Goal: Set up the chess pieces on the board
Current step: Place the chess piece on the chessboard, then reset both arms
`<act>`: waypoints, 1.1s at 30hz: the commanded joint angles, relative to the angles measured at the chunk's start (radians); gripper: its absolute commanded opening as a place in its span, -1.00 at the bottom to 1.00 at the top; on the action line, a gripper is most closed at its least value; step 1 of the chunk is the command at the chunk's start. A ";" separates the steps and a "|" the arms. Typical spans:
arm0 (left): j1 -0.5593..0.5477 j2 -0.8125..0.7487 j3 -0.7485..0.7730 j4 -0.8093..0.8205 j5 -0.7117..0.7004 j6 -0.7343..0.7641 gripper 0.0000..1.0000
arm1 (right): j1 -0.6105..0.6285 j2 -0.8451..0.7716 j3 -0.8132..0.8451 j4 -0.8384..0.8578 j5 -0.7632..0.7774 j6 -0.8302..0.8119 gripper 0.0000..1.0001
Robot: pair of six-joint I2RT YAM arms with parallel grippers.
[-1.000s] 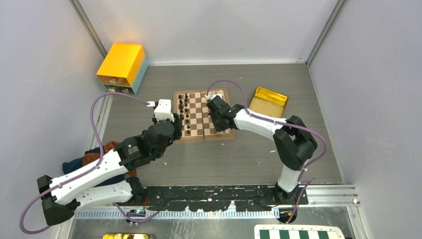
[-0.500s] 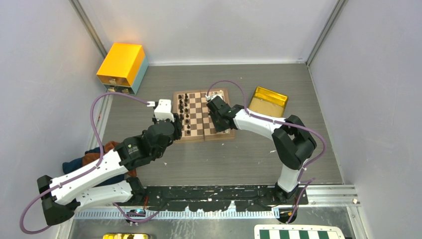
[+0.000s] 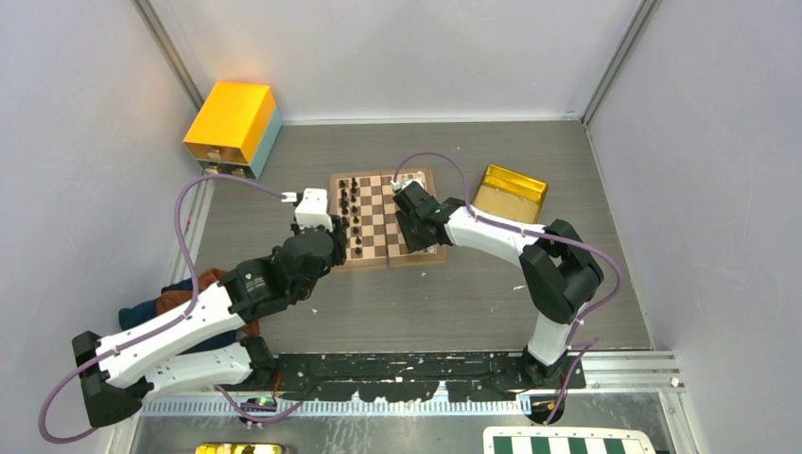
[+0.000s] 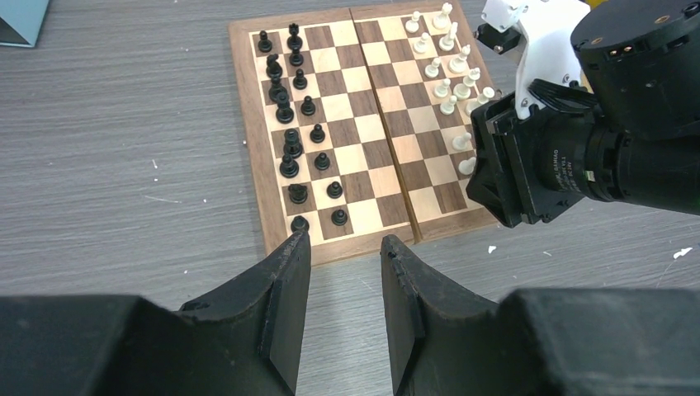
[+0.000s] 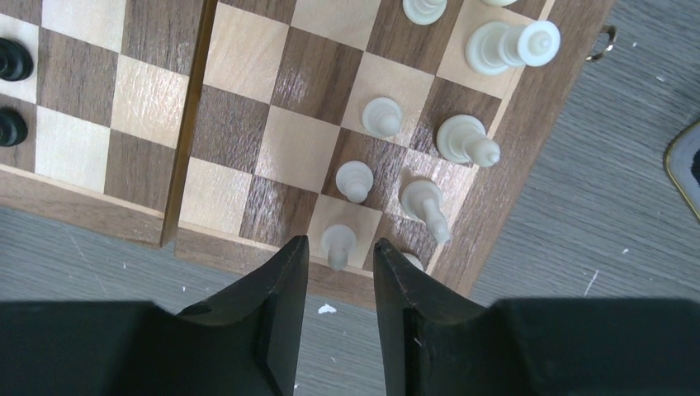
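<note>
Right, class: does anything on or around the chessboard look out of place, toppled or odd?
No piece looks toppled: the black pieces and the visible white pieces stand in two rows each on the board. Off it, white flecks lie on the table by its near edge, and a crumpled cloth sits beneath the left arm.

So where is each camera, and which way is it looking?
Top camera: high above and behind the arms, looking down at the table; shows left arm, right arm and board.
Left wrist camera: on the left arm, looking forward and down across the board; shows the left gripper and the right arm's wrist.
Right wrist camera: on the right arm, looking down at white pieces in a board corner; shows the right gripper.
Shared: both wrist views see the board and white pieces.
</note>
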State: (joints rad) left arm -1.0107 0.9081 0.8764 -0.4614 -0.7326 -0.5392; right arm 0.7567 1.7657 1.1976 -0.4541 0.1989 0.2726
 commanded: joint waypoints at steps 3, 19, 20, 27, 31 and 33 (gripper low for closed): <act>-0.002 -0.006 0.077 0.032 -0.081 0.054 -0.19 | -0.003 -0.168 0.101 -0.089 0.014 0.004 -0.14; 0.553 0.089 -0.042 0.309 0.173 0.201 -0.06 | -0.307 -0.416 0.073 -0.076 0.375 -0.006 1.00; 0.565 0.104 -0.045 0.322 0.174 0.207 -0.03 | -0.319 -0.419 0.058 -0.060 0.391 -0.003 1.00; 0.611 0.164 -0.139 0.455 0.193 0.256 0.35 | -0.352 -0.466 -0.064 0.088 0.475 -0.043 1.00; 0.632 0.179 -0.168 0.509 0.217 0.283 0.53 | -0.366 -0.492 -0.112 0.146 0.476 -0.073 1.00; 0.643 0.180 -0.175 0.517 0.228 0.292 0.59 | -0.378 -0.503 -0.126 0.160 0.455 -0.076 1.00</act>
State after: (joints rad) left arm -0.3904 1.0904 0.7029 -0.0780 -0.5301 -0.2855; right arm 0.3985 1.3300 1.0859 -0.4179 0.6258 0.2184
